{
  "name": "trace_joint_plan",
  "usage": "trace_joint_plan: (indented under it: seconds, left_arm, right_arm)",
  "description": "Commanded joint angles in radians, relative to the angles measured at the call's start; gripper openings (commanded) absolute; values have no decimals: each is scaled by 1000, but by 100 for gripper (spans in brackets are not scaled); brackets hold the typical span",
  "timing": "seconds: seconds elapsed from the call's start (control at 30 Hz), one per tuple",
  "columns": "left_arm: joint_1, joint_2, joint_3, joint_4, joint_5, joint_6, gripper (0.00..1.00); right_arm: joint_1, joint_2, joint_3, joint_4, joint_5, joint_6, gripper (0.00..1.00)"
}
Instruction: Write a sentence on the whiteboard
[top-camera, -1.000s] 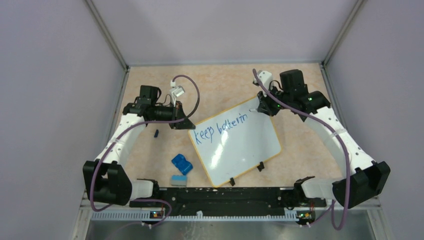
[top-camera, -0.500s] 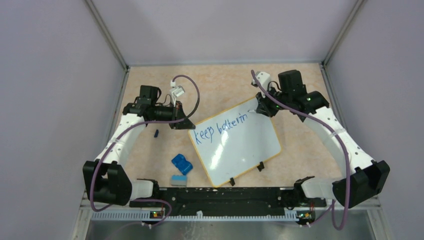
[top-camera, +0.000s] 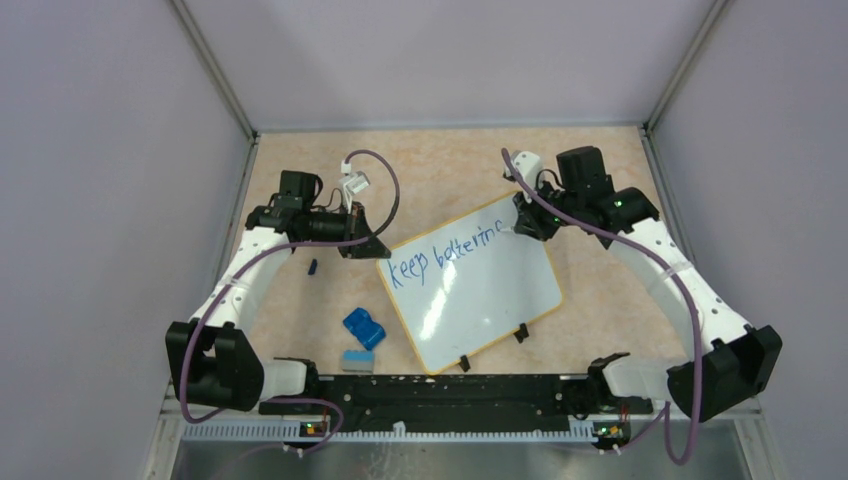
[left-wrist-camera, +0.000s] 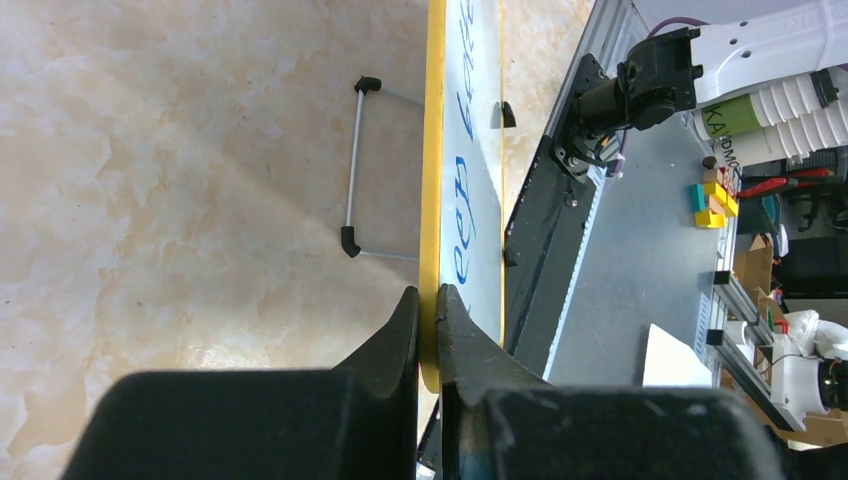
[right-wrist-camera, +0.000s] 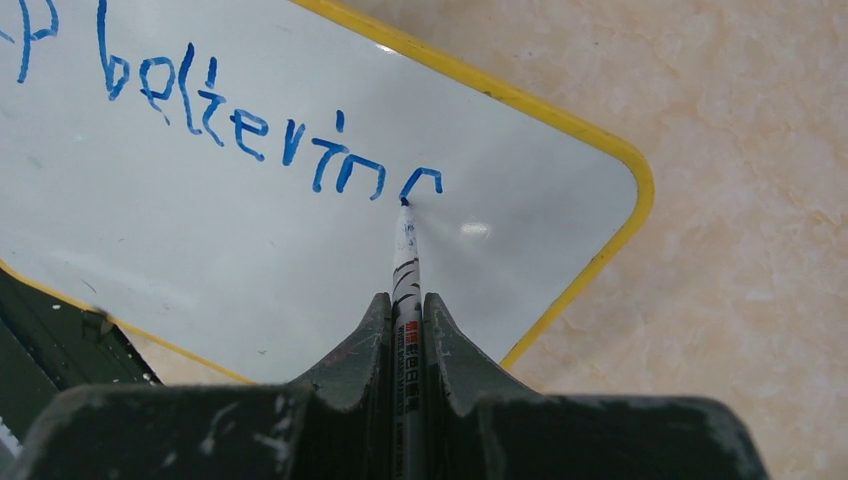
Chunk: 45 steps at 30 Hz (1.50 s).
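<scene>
The whiteboard (top-camera: 470, 290) lies tilted on the table, white with a yellow rim and two black clips on its near edge. Blue writing (top-camera: 445, 253) reads "keep betterin" plus a fresh curved stroke. My left gripper (top-camera: 372, 247) is shut on the board's left rim (left-wrist-camera: 429, 300). My right gripper (top-camera: 520, 215) is shut on a white marker (right-wrist-camera: 406, 270). The marker's blue tip touches the board just under the new stroke (right-wrist-camera: 420, 180), near the board's far right corner (right-wrist-camera: 630, 170).
A blue eraser (top-camera: 364, 327) and a small grey-blue block (top-camera: 356, 360) lie left of the board's near corner. A small dark marker cap (top-camera: 313, 267) lies under the left arm. A wire stand (left-wrist-camera: 353, 170) shows behind the board. Grey walls enclose the table.
The right gripper has shifted slightly down the board, and a new curved stroke has appeared after "betterin". The left gripper and board have not moved.
</scene>
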Motion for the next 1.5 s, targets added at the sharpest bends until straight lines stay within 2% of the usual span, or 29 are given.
trace_joint_plan:
  seconds: [0.0, 0.8, 1.47]
  left_arm:
    - [-38, 24, -26, -56, -41, 44, 0]
    - [-39, 24, -22, -57, -41, 44, 0]
    - [-44, 22, -26, -55, -38, 43, 0]
  right_arm:
    - [2, -23, -7, 4, 36, -28, 0]
    - [-23, 44, 92, 33, 51, -16, 0]
    - [-22, -29, 2, -41, 25, -33, 0]
